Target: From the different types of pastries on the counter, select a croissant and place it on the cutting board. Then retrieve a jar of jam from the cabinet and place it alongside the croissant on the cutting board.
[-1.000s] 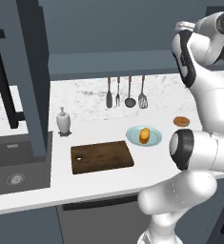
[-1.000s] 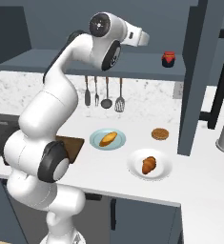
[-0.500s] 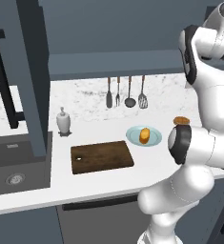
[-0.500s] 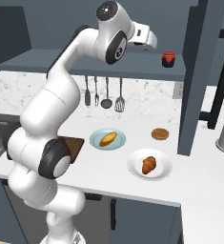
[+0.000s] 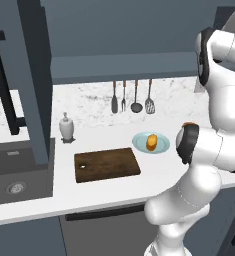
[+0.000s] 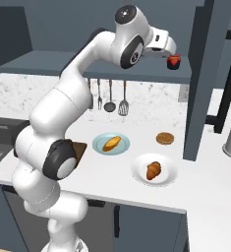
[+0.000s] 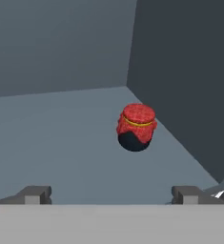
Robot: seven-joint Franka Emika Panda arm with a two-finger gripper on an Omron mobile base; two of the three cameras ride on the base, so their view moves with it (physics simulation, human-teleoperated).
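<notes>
1. The gripper [image 7: 111,193] is raised to the level of the cabinet [image 6: 205,74] shelf and points at the jar of jam [image 7: 136,127]. In the hand view its two fingertips stand wide apart with nothing between them; the hand holds nothing.
2. The jar of jam [image 6: 174,61] stands on the shelf inside the cabinet, near the right-hand wall, just beyond the gripper [image 6: 170,53] and not yet touched by it.
3. The croissant [image 6: 154,170] lies on a white plate [image 6: 139,172] on the counter [image 6: 195,192], at the near right. It is not on the cutting board [image 5: 107,164], which lies bare to the left of the blue plate [image 5: 139,142] with the elongated pastry [image 6: 111,143].
4. The flat brown pastry [image 6: 164,138] sits directly on the counter, beyond the croissant.
5. Handling judgement: the jar appears small, rigid and light, with smooth rounded sides that may slip. Glass would be fragile if dropped.
6. Recommended hold: close the fingers across the widest part of the body, below the lid, with the jar centred between them and kept upright.
</notes>
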